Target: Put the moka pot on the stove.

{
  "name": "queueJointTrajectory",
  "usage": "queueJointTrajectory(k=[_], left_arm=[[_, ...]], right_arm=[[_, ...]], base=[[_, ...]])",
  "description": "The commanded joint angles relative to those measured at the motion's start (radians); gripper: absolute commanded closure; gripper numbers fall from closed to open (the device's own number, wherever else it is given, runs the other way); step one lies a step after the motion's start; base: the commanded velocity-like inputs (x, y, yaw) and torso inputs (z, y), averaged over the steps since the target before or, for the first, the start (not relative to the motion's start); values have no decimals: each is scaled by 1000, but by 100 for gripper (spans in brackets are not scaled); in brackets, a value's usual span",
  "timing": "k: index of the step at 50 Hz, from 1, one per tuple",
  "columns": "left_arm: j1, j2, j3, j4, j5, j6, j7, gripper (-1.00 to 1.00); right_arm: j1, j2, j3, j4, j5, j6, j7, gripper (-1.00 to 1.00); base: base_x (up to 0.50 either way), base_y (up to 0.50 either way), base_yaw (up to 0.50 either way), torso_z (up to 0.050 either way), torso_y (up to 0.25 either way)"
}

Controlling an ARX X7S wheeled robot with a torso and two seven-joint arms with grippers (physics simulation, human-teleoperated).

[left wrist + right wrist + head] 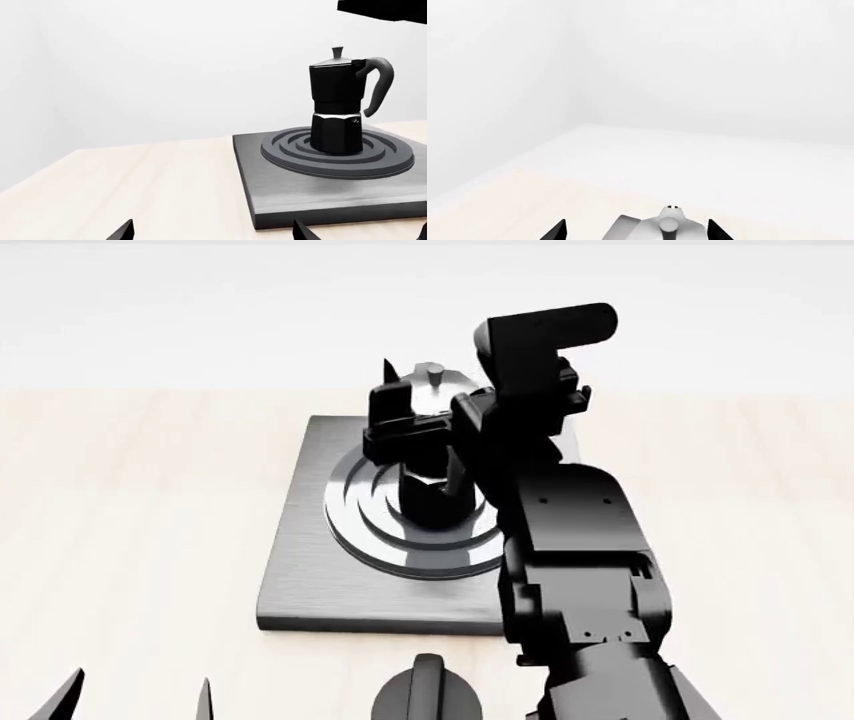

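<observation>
In the head view, the left tool [134,695] shows only as 2 dark fingertips at the lower left, spread wide with nothing between them, low over the pale wooden surface [134,540]. To their right lies the stove [300,570], a grey square plate. The moka pot [337,107] stands upright on the ring burner [387,162] at its middle, handle [377,85] curving outward. Farther right, the right tool [414,415] hangs above the pot, fingers wide on either side of the silver lid [654,231], apart from it. A black dial knob [427,695] sits just in front of the stove.
</observation>
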Motion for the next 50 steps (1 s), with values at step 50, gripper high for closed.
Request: queueJointTrajectory(k=[50], left_arm=[[-4,0,4,-16,1,41,-11,-100]], right_arm=[[-466,356,-42,-1206,112,229,324,-100]], base=[[0,0,0,0,0]])
